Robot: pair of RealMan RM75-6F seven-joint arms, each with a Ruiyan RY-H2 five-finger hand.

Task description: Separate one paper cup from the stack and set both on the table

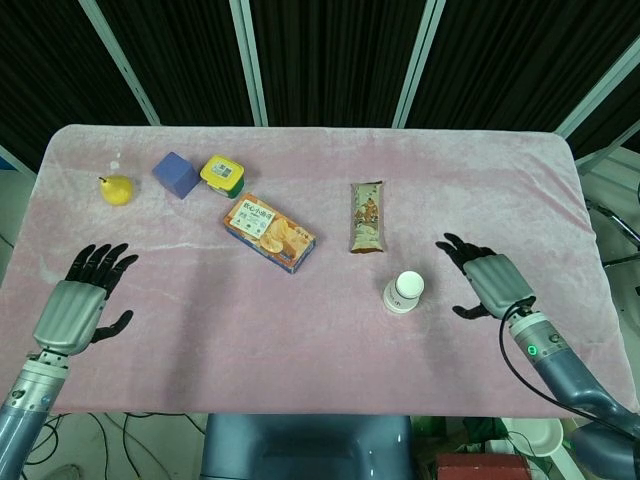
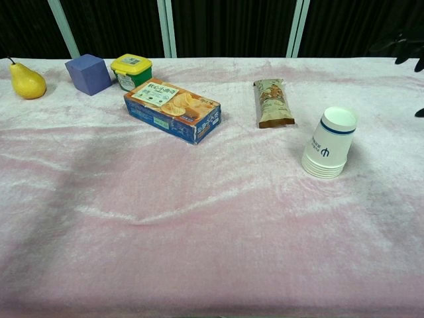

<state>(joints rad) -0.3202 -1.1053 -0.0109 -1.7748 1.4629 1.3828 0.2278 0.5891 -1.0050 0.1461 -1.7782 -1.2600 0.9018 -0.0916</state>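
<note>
A stack of white paper cups [image 1: 403,293] [image 2: 330,142] with a blue band stands upside down on the pink cloth, right of the middle. My right hand [image 1: 486,282] hovers a short way to its right, fingers spread, holding nothing; only its dark fingertips [image 2: 397,44] show at the chest view's right edge. My left hand [image 1: 81,300] is far off at the table's left front, fingers spread and empty.
An orange and blue cracker box [image 1: 269,233] [image 2: 171,109] lies mid-table, a snack bar wrapper [image 1: 367,216] [image 2: 272,103] behind the cups. At the back left sit a pear [image 1: 116,189], a purple cube [image 1: 175,174] and a yellow-lidded tub [image 1: 223,174].
</note>
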